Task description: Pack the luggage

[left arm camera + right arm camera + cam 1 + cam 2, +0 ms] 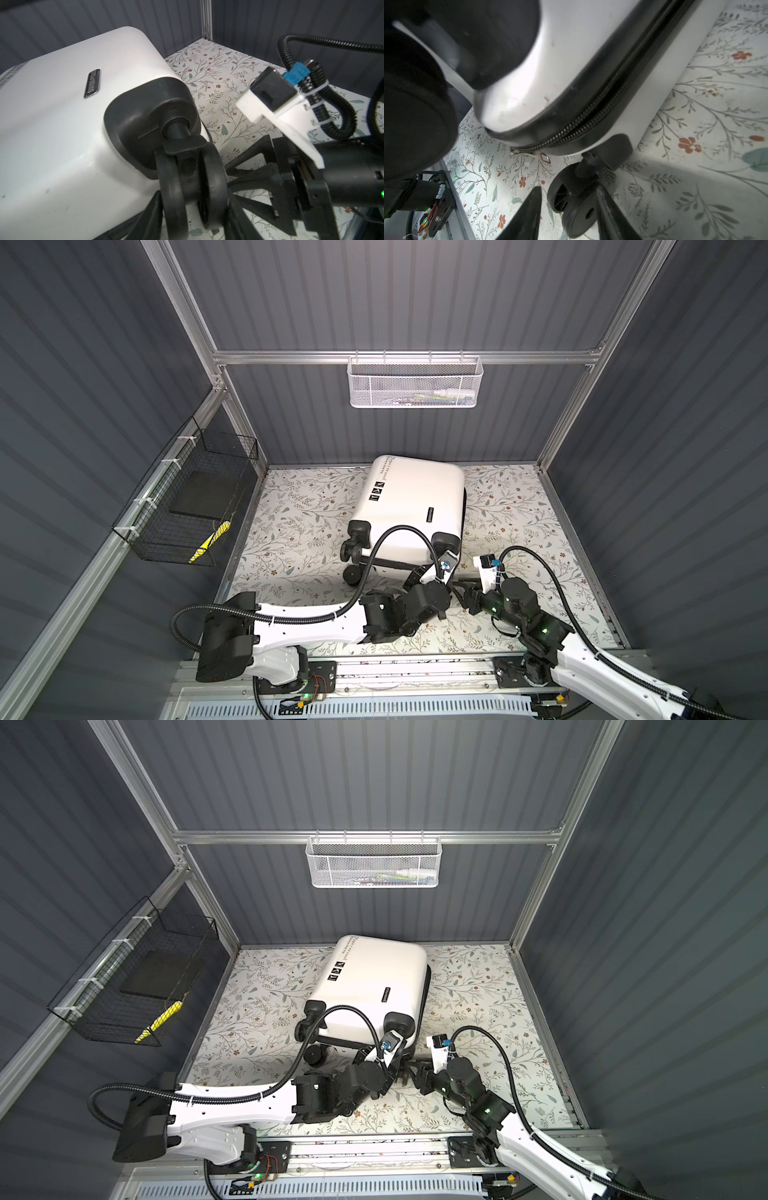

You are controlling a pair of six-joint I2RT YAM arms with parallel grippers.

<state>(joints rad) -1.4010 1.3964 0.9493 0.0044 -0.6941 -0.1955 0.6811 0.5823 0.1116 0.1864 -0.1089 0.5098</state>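
Note:
The luggage (409, 506) (370, 986) lies flat and closed on the floral floor, its black spinner wheels facing the arms. In the left wrist view my left gripper (193, 218) is shut on the upper near-right wheel (176, 182), one finger pressed against each side. In the top views that gripper (434, 574) sits under its camera mount. My right gripper (569, 191) (459, 587) stands open around the lower wheel (579, 216), with a gap at one finger. The zipper (581, 122) along this edge is open, and its pull (545, 158) hangs at the corner.
A white mesh basket (413, 383) holding small items hangs on the back rail. On the left wall a black wire basket (187, 506) carries a dark flat item and a yellow one. Grey walls enclose three sides. The arms' mounting rail (415, 668) runs along the front.

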